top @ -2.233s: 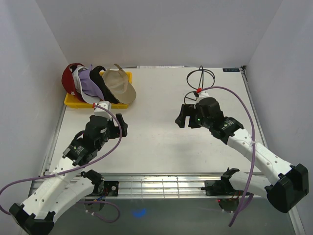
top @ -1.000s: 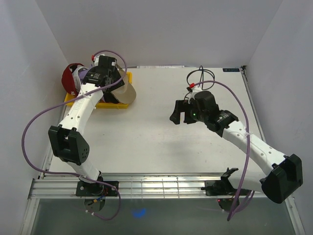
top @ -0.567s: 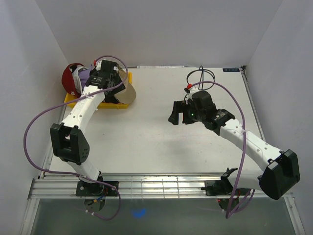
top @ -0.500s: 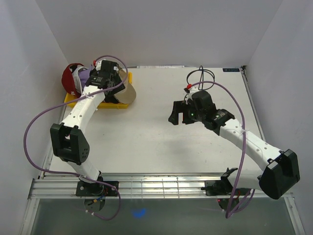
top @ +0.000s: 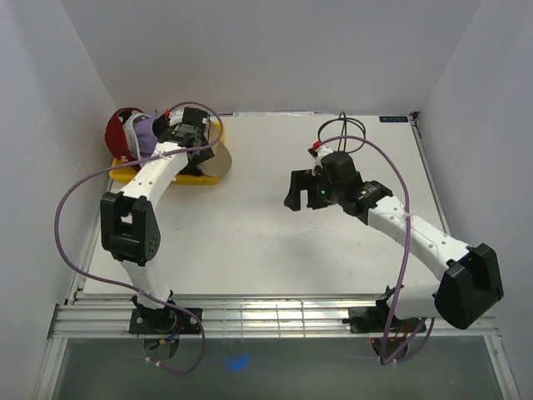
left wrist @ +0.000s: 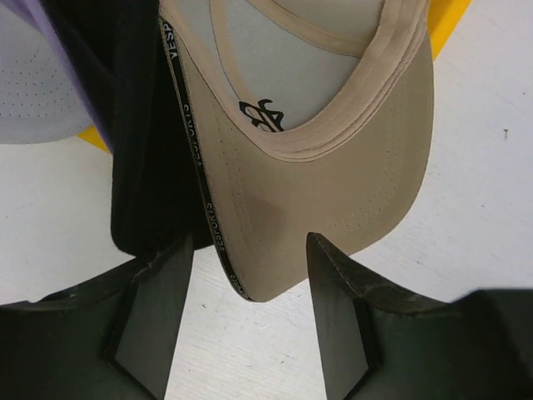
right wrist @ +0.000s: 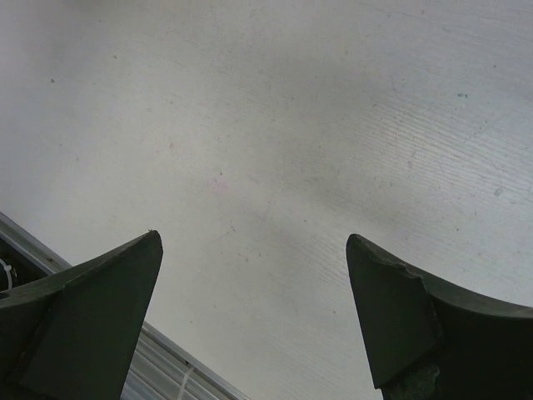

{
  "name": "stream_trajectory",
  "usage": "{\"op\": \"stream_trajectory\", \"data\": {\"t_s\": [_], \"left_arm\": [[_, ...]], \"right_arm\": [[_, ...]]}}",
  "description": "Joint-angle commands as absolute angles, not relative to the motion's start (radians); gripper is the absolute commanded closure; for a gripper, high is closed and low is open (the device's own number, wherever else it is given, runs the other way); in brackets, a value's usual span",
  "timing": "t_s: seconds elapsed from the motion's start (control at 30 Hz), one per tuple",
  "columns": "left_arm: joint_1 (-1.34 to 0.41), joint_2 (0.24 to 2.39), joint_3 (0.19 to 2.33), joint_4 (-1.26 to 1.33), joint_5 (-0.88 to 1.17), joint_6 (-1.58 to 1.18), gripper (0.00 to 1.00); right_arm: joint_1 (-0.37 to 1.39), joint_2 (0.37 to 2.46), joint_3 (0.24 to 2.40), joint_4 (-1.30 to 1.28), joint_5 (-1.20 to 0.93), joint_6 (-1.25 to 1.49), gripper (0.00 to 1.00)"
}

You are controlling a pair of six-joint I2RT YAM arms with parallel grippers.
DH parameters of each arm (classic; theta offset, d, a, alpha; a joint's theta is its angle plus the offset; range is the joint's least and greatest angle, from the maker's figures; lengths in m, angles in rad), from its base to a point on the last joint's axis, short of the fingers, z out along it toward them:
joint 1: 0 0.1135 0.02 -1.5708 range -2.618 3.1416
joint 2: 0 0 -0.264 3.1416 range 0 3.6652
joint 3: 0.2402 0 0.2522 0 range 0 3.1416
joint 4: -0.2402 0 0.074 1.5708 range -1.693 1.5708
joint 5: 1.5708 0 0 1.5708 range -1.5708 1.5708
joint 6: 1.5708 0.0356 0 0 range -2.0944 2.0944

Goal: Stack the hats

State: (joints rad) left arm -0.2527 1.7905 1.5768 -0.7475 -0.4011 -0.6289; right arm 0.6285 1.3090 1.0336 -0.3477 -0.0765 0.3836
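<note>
The hats [top: 141, 137] sat bunched at the far left corner of the table [top: 275, 250], leaning one against another across a yellow tray [top: 125, 173]. The dark red cap [top: 119, 137] was farthest left, with the lavender cap [top: 146, 131] next to it. Then came the black cap [left wrist: 137, 125] and, on the right, the tan cap [left wrist: 333, 158], pressed against each other. The tan cap was turned so that its lining and sweatband showed, and its brim pointed toward the near side.

The left gripper [left wrist: 250, 242] hung over that brim with its jaws spread. One finger was on each side of the brim's near edge, and nothing was pinched. The right gripper [right wrist: 254, 240] was also spread wide and held nothing. It hovered over bare table, well apart from the hats.

The caps looked light and soft. The crowns would likely cave in and fold under a squeeze, so a grip there would be loose and shapeless. The brim seemed the stiff part, thin and curved, and so the best place to take hold. A pinch well in from the edge, near the sweatband, would probably keep the fabric from slipping out. Because the caps nested so closely, lifting the tan one might drag the black one along with it.
</note>
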Motion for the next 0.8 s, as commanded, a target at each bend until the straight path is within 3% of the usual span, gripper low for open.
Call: {"op": "stream_trajectory", "data": {"t_s": [0.0,0.2,0.3,0.33,0.53,0.77], "left_arm": [[-0.250,1.795,1.603,-0.730,-0.454,-0.630,0.33],[-0.245,1.810,1.606,-0.707,-0.451,-0.627,0.42],[-0.245,1.819,1.617,-0.703,-0.439,-0.617,0.57],[-0.245,1.824,1.620,-0.700,-0.431,-0.611,0.66],[-0.245,1.824,1.623,-0.672,-0.368,-0.568,1.00],[-0.245,1.786,1.660,-0.699,-0.339,-0.534,1.00]], "right_arm": [[0.627,1.322,1.086,-0.333,-0.083,0.357,0.04],[0.627,1.350,1.107,-0.331,-0.069,0.334,0.01],[0.627,1.367,1.114,-0.318,-0.064,0.318,0.00],[0.627,1.373,1.118,-0.314,-0.063,0.310,0.00],[0.629,1.381,1.129,-0.270,-0.072,0.287,0.09],[0.660,1.371,1.167,-0.198,-0.066,0.227,0.15]]}}
